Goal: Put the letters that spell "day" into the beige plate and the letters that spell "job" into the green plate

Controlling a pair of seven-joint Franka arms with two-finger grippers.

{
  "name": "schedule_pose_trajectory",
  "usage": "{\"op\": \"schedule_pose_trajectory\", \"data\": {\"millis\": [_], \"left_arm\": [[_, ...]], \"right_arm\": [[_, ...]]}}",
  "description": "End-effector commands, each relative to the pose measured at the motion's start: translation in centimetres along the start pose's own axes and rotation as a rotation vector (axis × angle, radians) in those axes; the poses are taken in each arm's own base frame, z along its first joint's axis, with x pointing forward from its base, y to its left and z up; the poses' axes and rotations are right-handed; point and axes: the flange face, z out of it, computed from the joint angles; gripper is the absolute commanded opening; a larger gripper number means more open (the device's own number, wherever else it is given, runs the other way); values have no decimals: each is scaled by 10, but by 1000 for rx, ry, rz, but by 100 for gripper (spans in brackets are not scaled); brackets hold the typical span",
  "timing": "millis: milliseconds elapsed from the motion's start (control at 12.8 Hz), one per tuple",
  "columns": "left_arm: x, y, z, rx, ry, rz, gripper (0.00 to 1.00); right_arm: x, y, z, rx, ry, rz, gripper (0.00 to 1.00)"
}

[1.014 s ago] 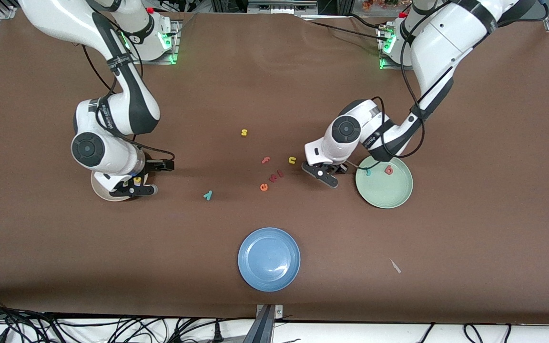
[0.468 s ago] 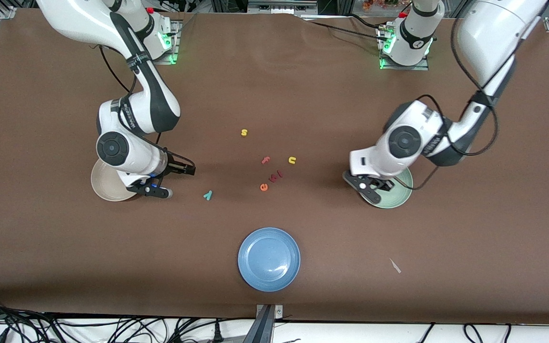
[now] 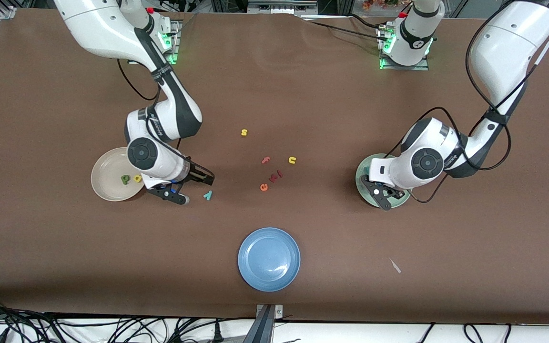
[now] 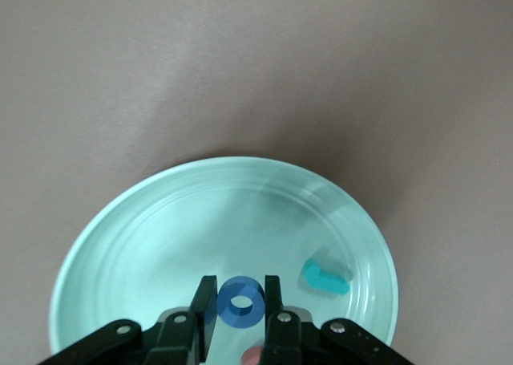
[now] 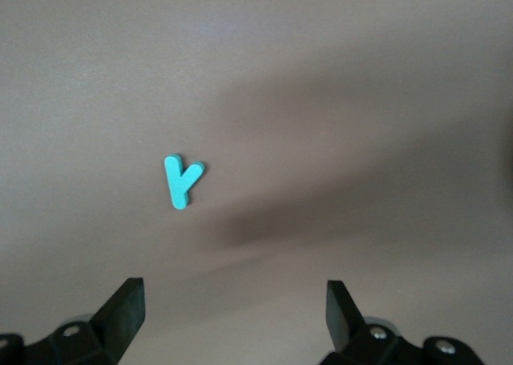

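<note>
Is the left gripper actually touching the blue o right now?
Touching. In the left wrist view the left gripper has its jaws closed on both sides of the blue o, no gap showing, holding it above the green plate.

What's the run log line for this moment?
left hand: shut on blue o, over green plate | right hand: open, over teal y

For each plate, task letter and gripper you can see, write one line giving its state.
beige plate: holds green d and yellow a
teal y: flat on the table
green plate: holds teal j
blue o: gripped over the green plate
left gripper: shut on blue o
right gripper: open, over the table beside the y
blue plate: nothing on it
</note>
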Motion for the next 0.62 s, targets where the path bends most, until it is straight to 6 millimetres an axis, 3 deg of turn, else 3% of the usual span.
{"op": "schedule_pose_trajectory", "data": {"millis": [0,312,546], "left_arm": [[-4,-5,7,10,8,19,0],[-2,-4,19,56,19,67,0],[-5,-6,28,49,14,64,0]], "right_arm": [[15,-11,3,14,7,70,100],[18,-27,25,3,4,66,100],[22,-30,28,11,15,63,100]]}}
